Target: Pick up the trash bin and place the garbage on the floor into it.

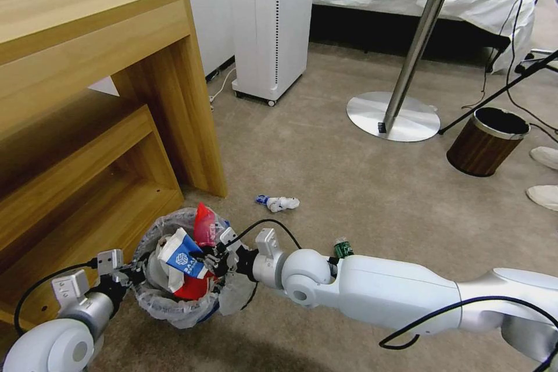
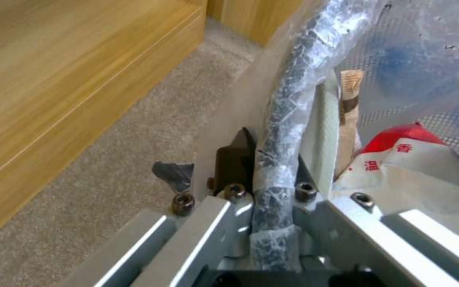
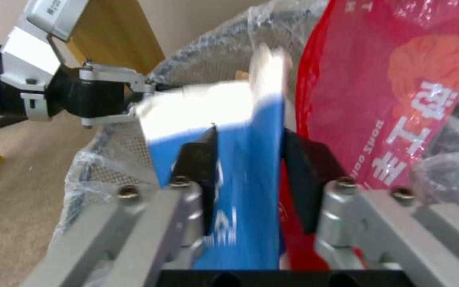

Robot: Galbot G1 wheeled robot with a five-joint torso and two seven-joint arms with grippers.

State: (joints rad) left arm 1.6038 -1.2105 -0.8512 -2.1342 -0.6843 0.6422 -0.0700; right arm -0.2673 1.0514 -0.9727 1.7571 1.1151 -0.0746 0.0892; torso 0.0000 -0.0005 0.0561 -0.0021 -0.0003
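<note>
Floor: carpet, wrapper (image 1: pixel 278 203) lying far of bin.
Left pincer (image 2: pixel 272 175): clamped bin (image 1: pixel 174 302) rim.
Right pincer (image 3: pixel 245 175): gripped blue carton (image 3: pixel 240 159) over bin.

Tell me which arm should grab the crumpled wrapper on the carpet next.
Probably right. The left gripper is clamped on the trash bin rim, holding it. The right gripper holds a blue-white wrapper over the bin; the crumpled wrapper lies nearby.
</note>
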